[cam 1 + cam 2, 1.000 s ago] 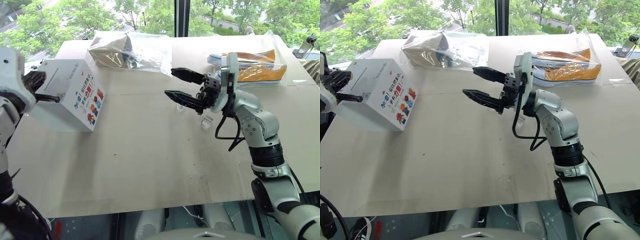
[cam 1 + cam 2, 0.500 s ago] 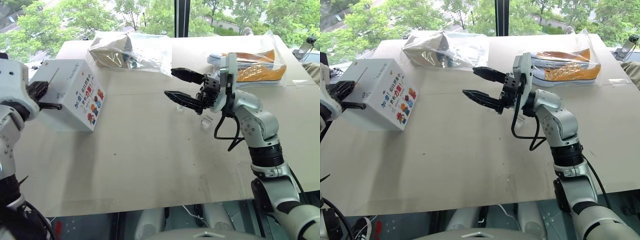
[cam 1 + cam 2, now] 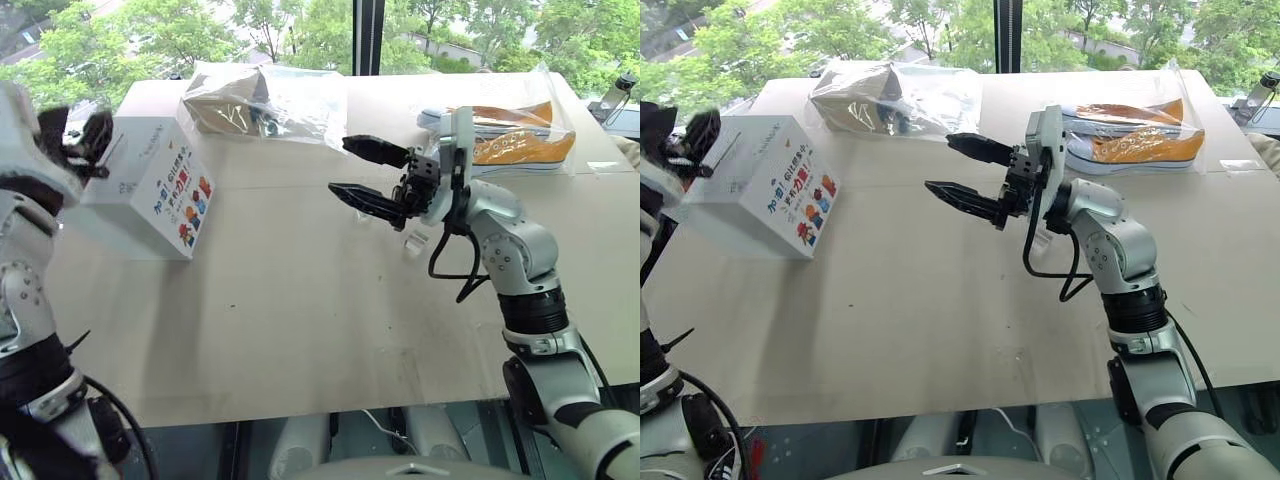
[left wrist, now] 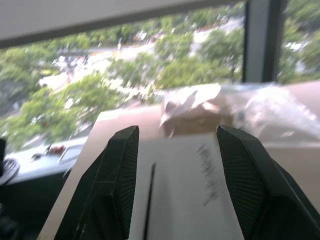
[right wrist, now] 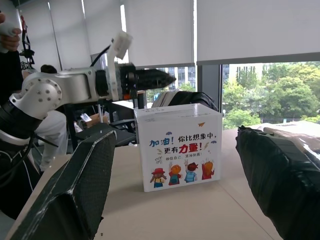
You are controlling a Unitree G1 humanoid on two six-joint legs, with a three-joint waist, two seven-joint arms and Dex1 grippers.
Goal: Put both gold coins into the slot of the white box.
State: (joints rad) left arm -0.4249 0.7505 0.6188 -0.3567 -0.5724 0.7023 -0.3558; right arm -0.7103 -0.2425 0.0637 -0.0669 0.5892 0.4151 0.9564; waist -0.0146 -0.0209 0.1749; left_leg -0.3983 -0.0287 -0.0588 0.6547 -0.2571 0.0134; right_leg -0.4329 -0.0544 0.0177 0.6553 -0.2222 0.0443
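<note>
Two end effectors open, white box at table's left

Nearest, mid-table: right end effector point(image 3: 362, 172), raised off the table point(image 3: 300, 320), fingers spread wide, empty, aimed toward the left side. Farther left: white box point(image 3: 765, 190), cube-like, cartoon figures and dark and red lettering on the side face, white top with a line of writing and a thin dark slot point(image 4: 148, 200). Above its far left edge: left end effector point(image 4: 177, 185), fingers parted, nothing between them. Beyond: clear bags point(image 3: 270, 100).
</note>
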